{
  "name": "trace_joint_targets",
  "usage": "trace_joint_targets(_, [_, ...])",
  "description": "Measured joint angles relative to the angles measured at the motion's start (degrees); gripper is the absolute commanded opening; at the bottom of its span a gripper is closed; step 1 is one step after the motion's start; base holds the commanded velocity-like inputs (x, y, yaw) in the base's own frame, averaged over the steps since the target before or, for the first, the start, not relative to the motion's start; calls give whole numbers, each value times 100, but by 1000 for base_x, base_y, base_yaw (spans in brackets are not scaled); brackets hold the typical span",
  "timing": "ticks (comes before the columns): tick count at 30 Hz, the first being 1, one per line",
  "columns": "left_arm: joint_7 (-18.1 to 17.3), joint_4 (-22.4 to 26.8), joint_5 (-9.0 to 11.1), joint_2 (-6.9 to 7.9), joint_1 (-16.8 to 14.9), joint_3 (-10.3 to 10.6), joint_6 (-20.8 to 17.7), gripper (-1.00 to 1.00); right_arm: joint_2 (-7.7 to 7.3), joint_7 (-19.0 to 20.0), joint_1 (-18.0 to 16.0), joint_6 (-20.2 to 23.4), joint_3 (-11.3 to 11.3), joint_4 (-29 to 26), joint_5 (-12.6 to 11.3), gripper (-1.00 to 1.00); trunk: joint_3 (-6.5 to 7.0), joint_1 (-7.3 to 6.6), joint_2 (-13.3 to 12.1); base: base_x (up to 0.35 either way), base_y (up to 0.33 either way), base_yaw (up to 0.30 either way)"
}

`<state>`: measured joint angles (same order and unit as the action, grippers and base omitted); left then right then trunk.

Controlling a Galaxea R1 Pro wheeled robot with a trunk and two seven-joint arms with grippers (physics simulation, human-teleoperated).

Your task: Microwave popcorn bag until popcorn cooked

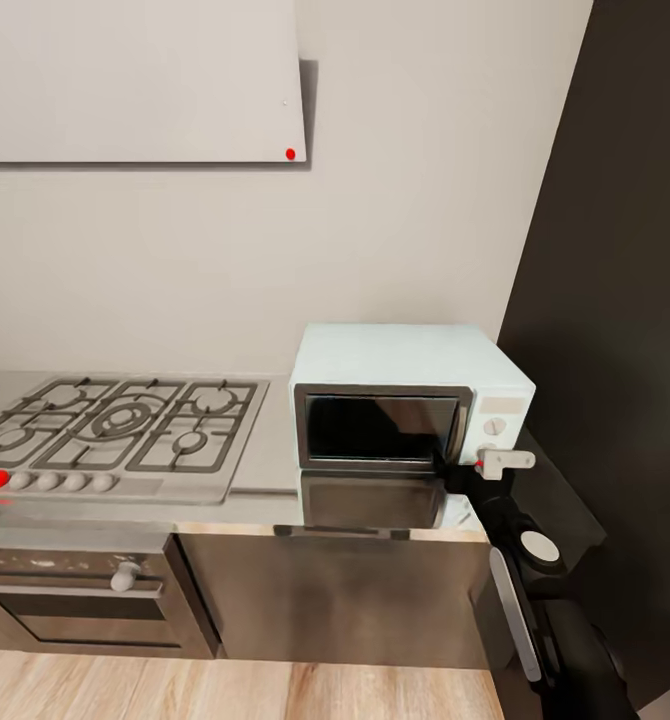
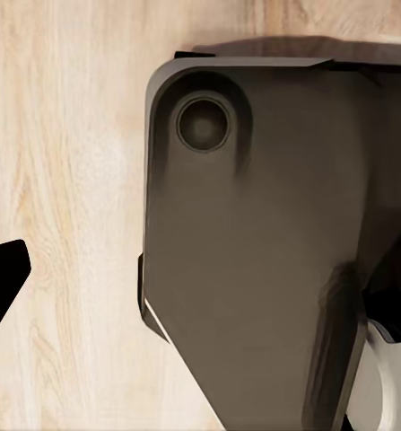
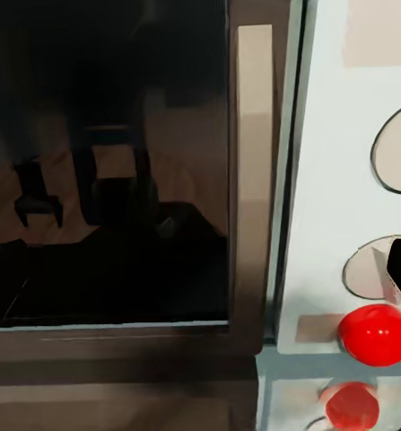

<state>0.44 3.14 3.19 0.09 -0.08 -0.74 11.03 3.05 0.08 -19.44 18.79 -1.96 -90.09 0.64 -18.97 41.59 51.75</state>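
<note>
the right gripper [image 1: 502, 462] is sitting right at the control panel of the microwave [image 1: 405, 365], low on its front right corner, and the right wrist view is showing the red light dot [image 3: 375, 333] just ahead, next to a round knob [image 3: 372, 272]. whether the fingers are apart or together, i cannot tell; a dark tip is cutting in at each edge of the wrist picture, which hints at spread fingers, but that is only a guess. the microwave door [image 1: 383, 428] is looking closed, its dark glass reflecting the room. the microwave is standing on the steel worktop [image 1: 265, 470] beside the gas hob [image 1: 115, 425].

the popcorn bag is not something i am spotting on the worktop, and through the dark glass i cannot say whether it is inside. judging by the closed door and the gripper at the controls, the robot is probably working on the heating step, so the loading may already be done, with switching on and cooking left. the left wrist camera is looking down at the wooden floor [image 2: 65, 180] and the robot's dark base [image 2: 263, 251]
</note>
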Motion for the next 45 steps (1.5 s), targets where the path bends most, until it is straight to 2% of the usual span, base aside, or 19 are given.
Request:
trace_joint_targets(6, [0,1,7,8,0,-3,0,100,-49,0,-2,-22,-1,0,0,100,0,-1,1,153,-1,0])
trace_joint_targets(29, [1,-8,11,17,0,-3,27,100,-18,-16,0,22,-1,0,0,100,0,0,0,75,0,0])
trace_joint_targets(30, [1,-8,10,17,0,-3,27,100,-22,-16,-1,22,-1,0,0,-100,0,0,0,34,0,0])
trace_joint_targets(42, [1,-6,14,18,2,-19,27,100,-42,-38,0,25,-26,-3,85,-100,0,0,0,3,0,0])
trace_joint_targets(45, [1,-7,10,18,1,-20,28,100,-43,-37,-1,24,-103,-4,79,-100,0,0,0,0,0,0])
